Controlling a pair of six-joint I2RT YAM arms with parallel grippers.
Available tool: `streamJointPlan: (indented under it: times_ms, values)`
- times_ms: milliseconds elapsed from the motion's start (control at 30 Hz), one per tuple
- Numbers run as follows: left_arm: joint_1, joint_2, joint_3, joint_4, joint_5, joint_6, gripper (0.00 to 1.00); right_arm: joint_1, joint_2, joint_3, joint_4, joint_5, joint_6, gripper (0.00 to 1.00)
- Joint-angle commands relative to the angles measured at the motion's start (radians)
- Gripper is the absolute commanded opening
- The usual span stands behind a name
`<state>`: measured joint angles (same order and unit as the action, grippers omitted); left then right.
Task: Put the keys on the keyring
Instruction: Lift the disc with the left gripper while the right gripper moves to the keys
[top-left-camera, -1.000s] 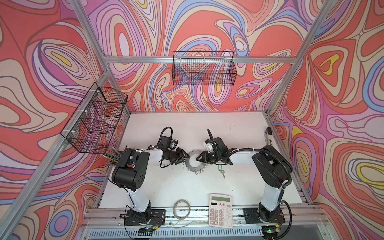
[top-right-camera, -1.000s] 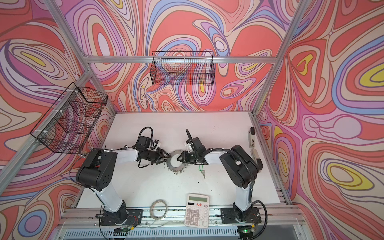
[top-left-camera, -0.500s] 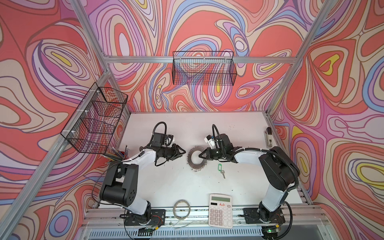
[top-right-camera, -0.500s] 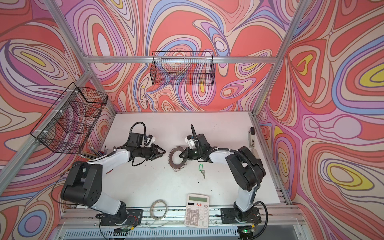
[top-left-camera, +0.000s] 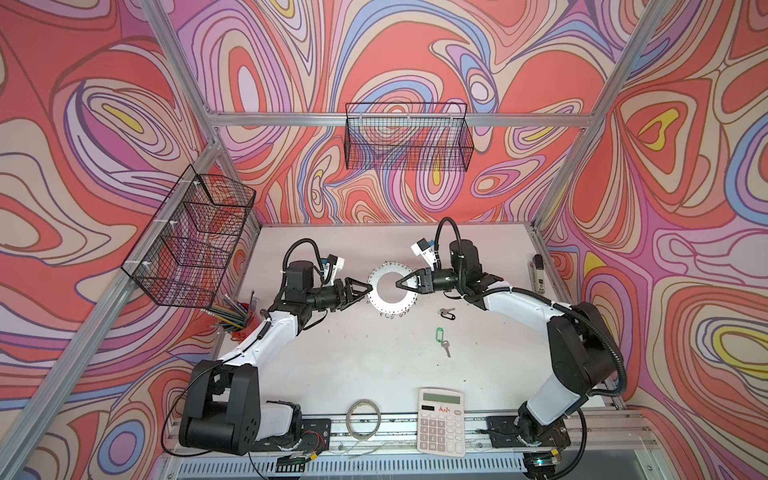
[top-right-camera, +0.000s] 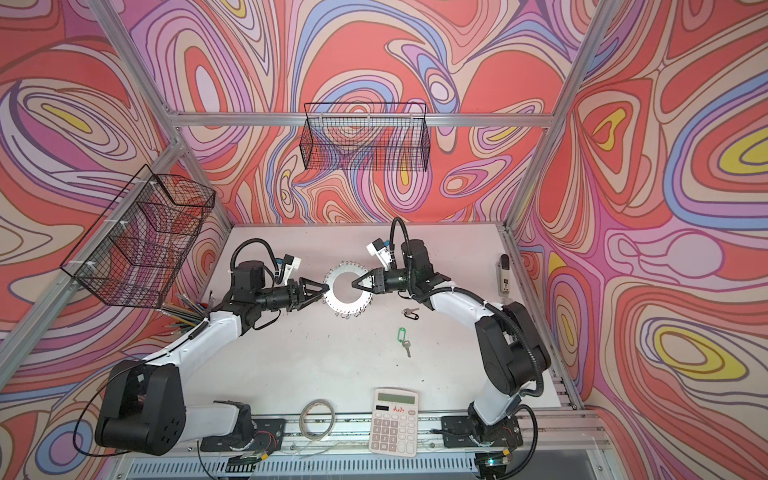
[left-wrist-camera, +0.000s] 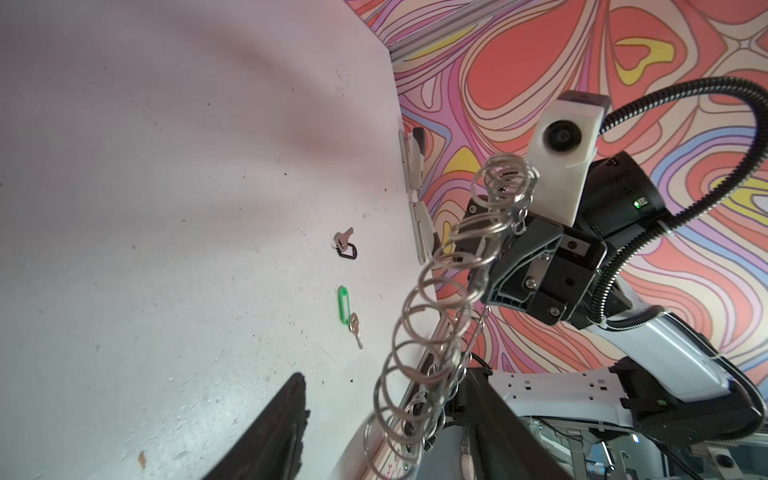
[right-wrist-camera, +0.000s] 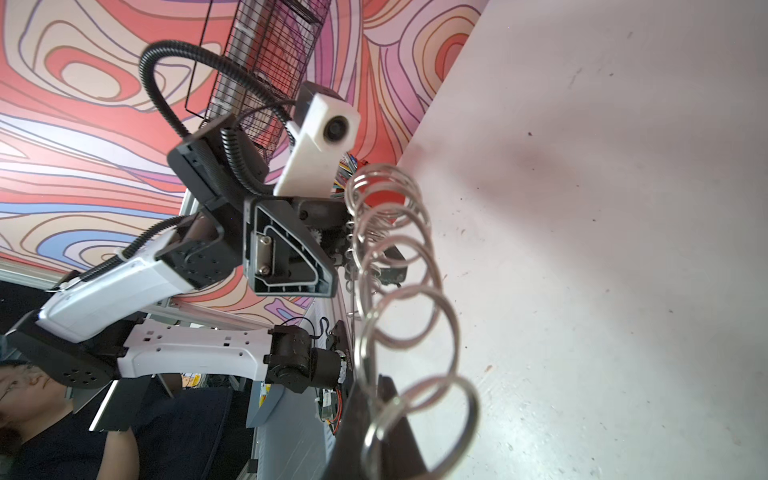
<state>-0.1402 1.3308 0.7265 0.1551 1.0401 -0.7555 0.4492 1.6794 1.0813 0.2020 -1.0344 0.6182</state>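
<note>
The keyring (top-left-camera: 390, 306) (top-right-camera: 347, 306), a silver disc edged with wire loops, is held off the white table (top-left-camera: 353, 365). My right gripper (top-left-camera: 398, 284) (top-right-camera: 353, 285) is shut on its right rim; the loops (right-wrist-camera: 360, 291) run past the pinching fingers (right-wrist-camera: 374, 415). At the left rim is my left gripper (top-left-camera: 369, 287) (top-right-camera: 325, 287), open. Its fingers (left-wrist-camera: 274, 432) stand wide apart with the loops (left-wrist-camera: 505, 187) between them. Two keys lie on the table: one with a black tag (top-left-camera: 446, 313) (left-wrist-camera: 345, 247), one with a green tag (top-left-camera: 441, 336) (left-wrist-camera: 344, 305).
A calculator (top-left-camera: 440, 419) and a tape roll (top-left-camera: 364, 417) lie at the front edge. Pens (top-left-camera: 232, 313) are piled at the left wall and a white stapler (top-left-camera: 539, 272) lies at the right edge. Wire baskets (top-left-camera: 191, 245) (top-left-camera: 409, 141) hang on the walls.
The right gripper has closed on the keyring and lifted and turned it to face upward. The left gripper let go, drew back, then returned to the left rim with jaws wider.
</note>
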Motion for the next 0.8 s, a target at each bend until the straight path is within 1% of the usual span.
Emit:
streamJointPlan:
  times_ms: [0,33,100,233,267,333,367,400,467,500,667,767]
  values:
    - [-0.024,-0.001,-0.013,0.181,0.108,-0.087,0.63,0.003,-0.003,0.010,0.086,-0.063,0.060,0.00]
    - [-0.032,0.005,-0.009,0.186,0.117,-0.093,0.62,0.003,0.001,0.004,0.120,-0.069,0.084,0.00]
    - [-0.052,0.024,0.001,0.216,0.134,-0.117,0.55,0.003,0.011,-0.018,0.236,-0.085,0.161,0.00]
    - [-0.073,0.048,-0.008,0.348,0.145,-0.206,0.43,0.003,0.043,-0.065,0.449,-0.095,0.315,0.00]
    - [-0.073,0.050,-0.015,0.380,0.145,-0.227,0.37,0.003,0.052,-0.075,0.498,-0.095,0.350,0.00]
    - [-0.073,0.050,-0.018,0.390,0.142,-0.235,0.26,0.003,0.070,-0.088,0.564,-0.101,0.397,0.00]
    - [-0.072,0.047,-0.018,0.382,0.136,-0.234,0.18,0.003,0.076,-0.092,0.585,-0.103,0.413,0.00]
    - [-0.073,0.043,-0.016,0.366,0.132,-0.226,0.13,0.002,0.076,-0.093,0.595,-0.107,0.418,0.00]
    - [-0.073,0.037,-0.012,0.348,0.127,-0.221,0.05,0.003,0.076,-0.095,0.595,-0.112,0.415,0.00]
    - [-0.073,0.031,-0.010,0.340,0.122,-0.219,0.00,0.003,0.105,-0.095,0.593,-0.114,0.413,0.00]
    - [-0.073,0.000,-0.006,0.331,0.104,-0.226,0.00,0.003,0.118,-0.085,0.564,-0.125,0.388,0.00]
    - [-0.073,-0.012,-0.004,0.348,0.104,-0.248,0.00,0.003,0.117,-0.066,0.491,-0.120,0.342,0.00]
